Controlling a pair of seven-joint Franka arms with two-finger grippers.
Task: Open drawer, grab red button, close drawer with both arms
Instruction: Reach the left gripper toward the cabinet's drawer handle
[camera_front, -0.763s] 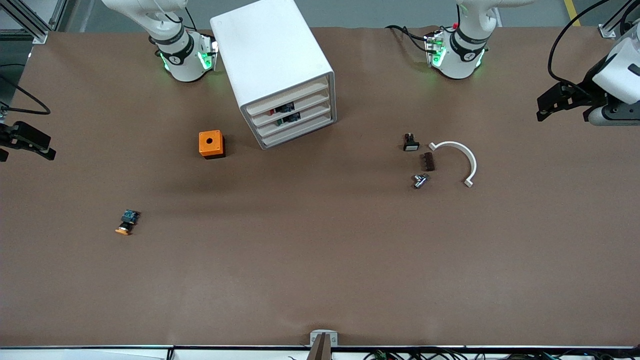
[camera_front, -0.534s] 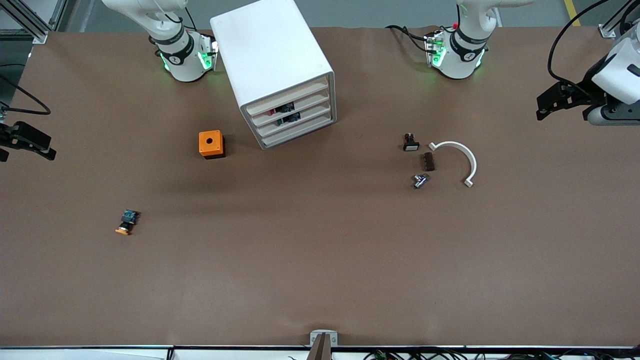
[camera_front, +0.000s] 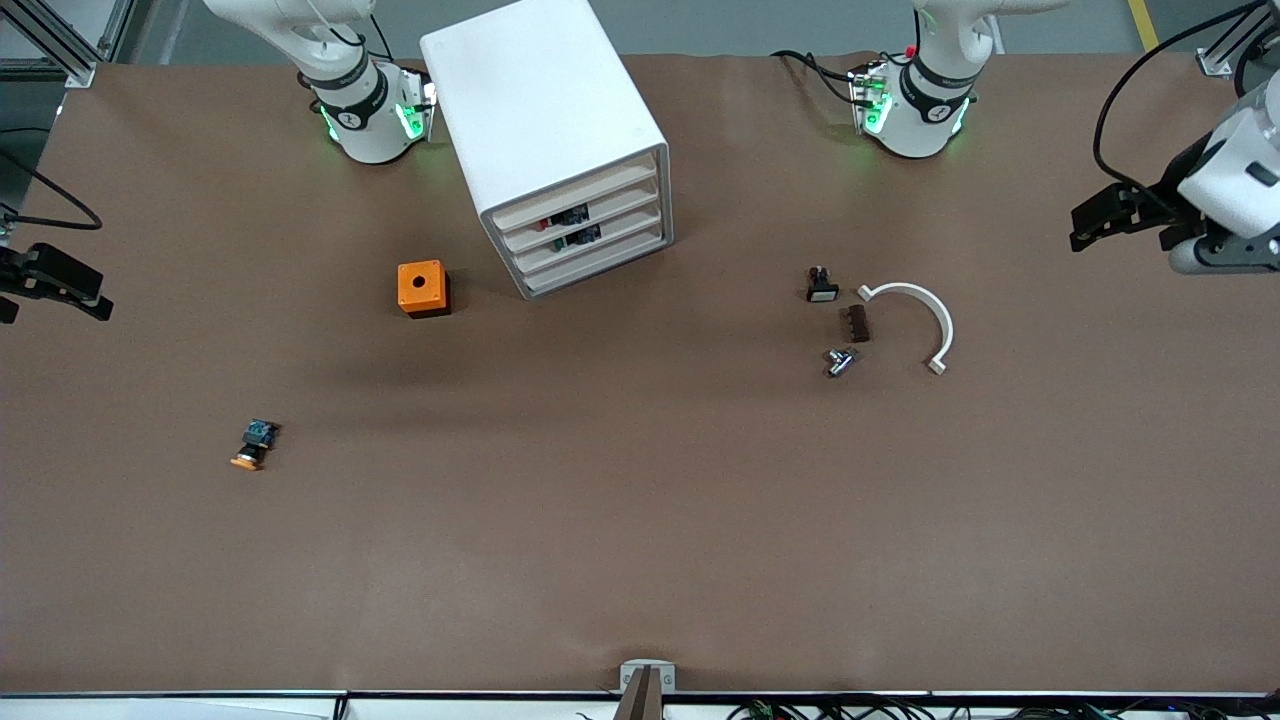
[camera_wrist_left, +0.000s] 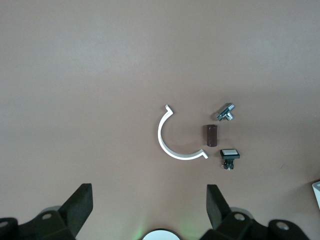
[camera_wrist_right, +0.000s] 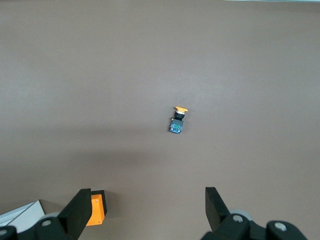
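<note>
Since the earlier front picture the left gripper (camera_front: 1085, 222) has drifted slightly lower in that view, at the table (camera_front: 640, 560) edge at the left arm's end, while the right gripper (camera_front: 85, 300) hangs unmoved at the edge at the right arm's end; everything on the table lies as before. Both grippers have their fingers spread wide and hold nothing, each wrist camera looking straight down. Of the wrist views, only the left shows plainly the white curved bracket (camera_wrist_left: 175, 142), small brown block (camera_wrist_left: 211, 135), metal fitting (camera_wrist_left: 226, 112) and white-capped switch (camera_wrist_left: 229, 157) grouped together; only the right wrist view shows the orange-capped button (camera_wrist_right: 177, 121) up close, with a corner of the orange cube (camera_wrist_right: 96, 210). In the front view the cabinet (camera_front: 545, 120) stands between the arm bases, its drawer (camera_front: 580, 218) shut, the red button (camera_front: 546, 223) visible through its front. No writing is readable.
</note>
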